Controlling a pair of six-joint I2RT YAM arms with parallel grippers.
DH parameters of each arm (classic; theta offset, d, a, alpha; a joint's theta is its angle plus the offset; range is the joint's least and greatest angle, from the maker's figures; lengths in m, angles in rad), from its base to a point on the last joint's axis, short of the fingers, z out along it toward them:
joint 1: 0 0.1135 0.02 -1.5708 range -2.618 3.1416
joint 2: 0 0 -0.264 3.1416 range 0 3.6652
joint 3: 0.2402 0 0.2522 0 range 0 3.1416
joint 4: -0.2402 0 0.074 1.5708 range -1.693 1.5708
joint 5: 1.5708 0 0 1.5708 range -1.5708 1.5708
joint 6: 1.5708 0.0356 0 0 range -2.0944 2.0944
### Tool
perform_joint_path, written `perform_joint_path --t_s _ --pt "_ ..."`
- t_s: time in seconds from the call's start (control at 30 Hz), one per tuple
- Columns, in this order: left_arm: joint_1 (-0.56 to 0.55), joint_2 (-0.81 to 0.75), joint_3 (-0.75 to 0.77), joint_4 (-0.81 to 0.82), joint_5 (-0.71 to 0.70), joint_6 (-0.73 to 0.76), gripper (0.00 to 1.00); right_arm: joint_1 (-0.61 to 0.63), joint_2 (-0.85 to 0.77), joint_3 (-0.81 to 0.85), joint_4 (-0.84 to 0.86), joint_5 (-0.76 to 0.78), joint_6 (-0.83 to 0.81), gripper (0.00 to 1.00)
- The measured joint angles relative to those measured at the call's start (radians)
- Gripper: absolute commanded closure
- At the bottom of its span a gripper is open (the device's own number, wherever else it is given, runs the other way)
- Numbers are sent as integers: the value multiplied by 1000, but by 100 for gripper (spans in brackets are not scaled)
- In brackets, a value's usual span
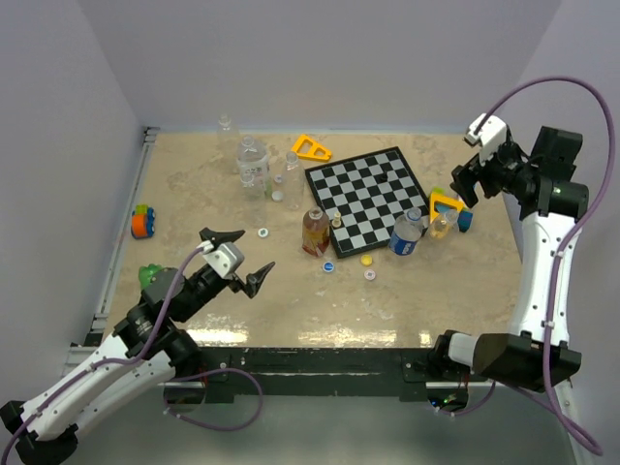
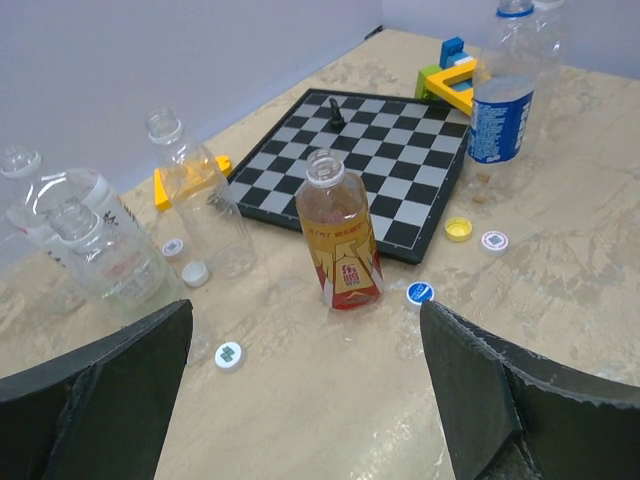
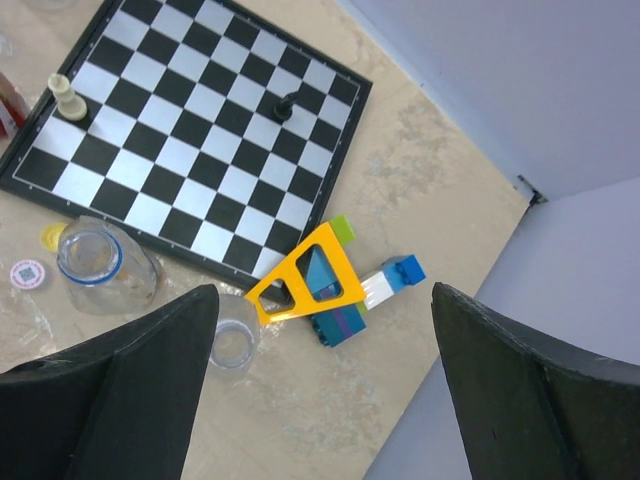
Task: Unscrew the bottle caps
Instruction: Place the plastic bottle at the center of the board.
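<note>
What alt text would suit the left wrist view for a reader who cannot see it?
An uncapped amber bottle stands on the table in front of a chessboard, framed by the open left tool. Loose caps lie around it, a blue cap nearest; clear bottles stand left, a blue-labelled bottle upper right.

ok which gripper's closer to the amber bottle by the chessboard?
Left. Left gripper sits open just to the amber bottle's left, facing it; right gripper hovers across the chessboard, over the yellow triangle at the far right.

Bottles, at least six; loose caps, six; chess pieces, two; yellow triangles, two; chessboard, one.
</note>
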Motion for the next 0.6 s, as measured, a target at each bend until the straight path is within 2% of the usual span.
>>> perform_joint_path --t_s 0.1,0.23,0.33,0.43,0.6 --pt "3 32 12 -13 -39 -28 0 0 -16 23 29 -21 31 2" --pt "24 134 76 -56 -85 -68 0 0 -59 24 121 -70 95 2" --pt "72 222 134 -72 -90 -104 0 0 -116 -14 256 -138 211 2" --pt "143 287 179 -97 -78 -152 0 0 -149 -52 351 -233 296 2" --pt "345 375 298 -169 -10 -220 0 3 -127 -109 432 -410 321 2"
